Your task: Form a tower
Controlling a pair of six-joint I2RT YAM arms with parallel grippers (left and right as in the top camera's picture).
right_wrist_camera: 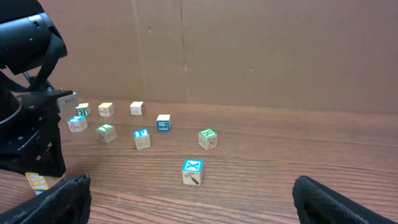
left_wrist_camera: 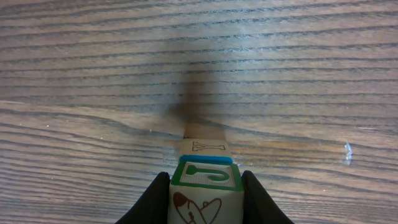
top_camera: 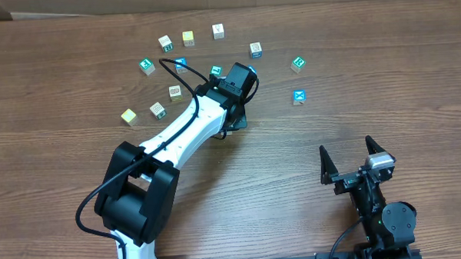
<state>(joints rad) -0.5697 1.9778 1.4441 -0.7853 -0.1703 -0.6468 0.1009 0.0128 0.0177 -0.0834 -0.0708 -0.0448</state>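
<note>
Item: tower [left_wrist_camera: 206, 169], two cubes so far, standing a little toward 12 o'clock from bench [top_camera: 413, 77] centre and hidden in the overhead view beneath the arm. Upper piece: green-framed cube [left_wrist_camera: 208, 177] with a hook mark. It lay over a blue-edged cube [left_wrist_camera: 205, 149], offset slightly toward 6 o'clock in the left wrist view; whether the two touched could not be told. Left end effector [left_wrist_camera: 206, 186]: clamped on the green-framed cube, one finger on each side. Right end effector [top_camera: 350, 157]: jaws wide, empty, parked at 5 o'clock, well apart from the work. Loose cubes [top_camera: 188, 38]: scattered in an arc from 9 to 2 o'clock around the tower, with a blue X cube [top_camera: 298, 96] at 3 o'clock and a teal cube [top_camera: 216, 71] just beside the left wrist. Hazards, as judged: release over an uncentred base would tip the upper cube off. A finger sticking on opening would drag it sideways. A careless retreat could sweep the teal cube or knock the stack.
</note>
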